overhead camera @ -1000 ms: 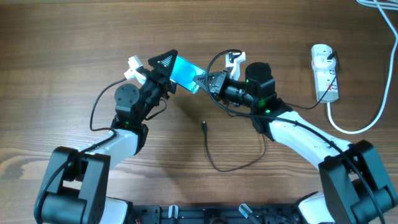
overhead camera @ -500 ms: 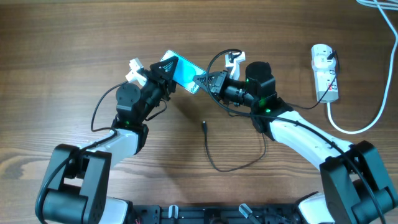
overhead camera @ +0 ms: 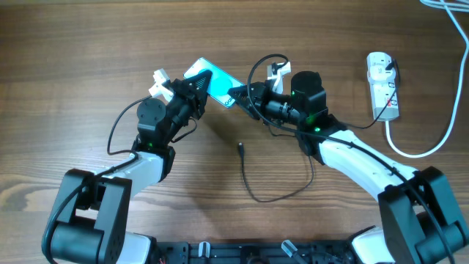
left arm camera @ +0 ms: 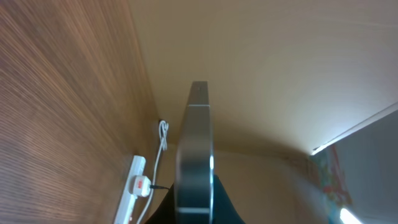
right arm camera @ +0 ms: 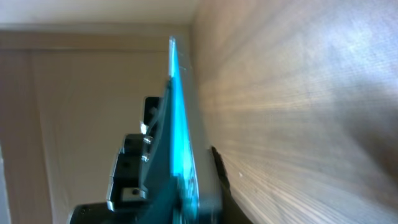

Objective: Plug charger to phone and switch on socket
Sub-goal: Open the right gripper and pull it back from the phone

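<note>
Overhead: phone (overhead camera: 214, 81) is up off the wooden table (overhead camera: 88, 59), teal screen facing the camera, tilted, spanning between the two arms; left gripper (overhead camera: 196, 88) is at its left end, right gripper (overhead camera: 236, 95) at its lower right corner.

Left claw: clamped fully down on the phone; left wrist view shows the phone (left arm camera: 194, 155) edge-on, running straight up out of the dark fingers (left arm camera: 163, 210) at the bottom of the frame.

Right claw: tips sit right at the phone's corner; right wrist view has the phone (right arm camera: 177, 124) edge-on with the lit screen side showing, dark finger shapes on either side of it low in the frame, all blurred; can't tell whether the jaws are pinching it or standing off it.

Charger (overhead camera: 244, 170): lying on the table between the arms, below the phone; plug tip (overhead camera: 241, 148) points up toward the phone, well apart from it, touched by neither claw; cable runs down from the tip, loops right and passes under the right arm.

Socket (overhead camera: 382, 86): far right of the table, well apart from both claws, black plug seated in its top end; also visible in the left wrist view (left arm camera: 137, 186), low along the table edge.
</note>
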Controlling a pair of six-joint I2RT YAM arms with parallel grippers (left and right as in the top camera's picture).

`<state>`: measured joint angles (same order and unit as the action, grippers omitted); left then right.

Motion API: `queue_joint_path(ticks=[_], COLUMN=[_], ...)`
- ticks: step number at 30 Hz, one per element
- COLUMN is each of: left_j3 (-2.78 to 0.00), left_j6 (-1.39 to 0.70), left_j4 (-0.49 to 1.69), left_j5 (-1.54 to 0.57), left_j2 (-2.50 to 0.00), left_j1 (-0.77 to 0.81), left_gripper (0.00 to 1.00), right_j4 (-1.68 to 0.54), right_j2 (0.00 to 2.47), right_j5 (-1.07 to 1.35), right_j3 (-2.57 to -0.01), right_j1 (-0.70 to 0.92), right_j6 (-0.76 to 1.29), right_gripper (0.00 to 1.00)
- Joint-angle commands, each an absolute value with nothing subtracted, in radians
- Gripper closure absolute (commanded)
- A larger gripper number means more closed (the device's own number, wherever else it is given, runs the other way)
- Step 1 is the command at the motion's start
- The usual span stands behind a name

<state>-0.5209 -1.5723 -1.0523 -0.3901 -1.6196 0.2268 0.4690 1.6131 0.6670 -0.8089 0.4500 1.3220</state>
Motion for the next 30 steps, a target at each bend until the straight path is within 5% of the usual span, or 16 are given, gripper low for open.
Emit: queue_joint_path(ticks=[1,2,4,14,30], left_j3=[-0.544,-0.544,-0.544,-0.544,-0.869], left_j6=[-1.563,-1.564,-1.563,-1.549,-1.572], left_j4=[-1.084,-1.084,-1.073,-0.855,-0.717], left_j5=[-0.42,-0.423,-0.426,-0.53,-0.943], left_j2=[-1.599,-1.599,-1.599,-1.599,-1.825], left_j1=[0.227,0.227,0.227,0.177,0.139], left_gripper=[0.96,0.96,0.96,0.96,0.96], right_j4=[0.461,0.471,0.49,0.513,-0.262], right_j2=[1.631,1.631,1.631,1.515,1.19], right_j5=[0.738,0.752,0.785,0.921,0.504], right_j3=[-0.796,-0.796,-0.796,-0.796,-0.797], right_j1=[0.459,0.456,0.439,0.303,0.282], right_j6=[1.37,1.369,1.361,1.173,0.69], right_gripper=[0.2,0.08,0.0,0.0,0.0])
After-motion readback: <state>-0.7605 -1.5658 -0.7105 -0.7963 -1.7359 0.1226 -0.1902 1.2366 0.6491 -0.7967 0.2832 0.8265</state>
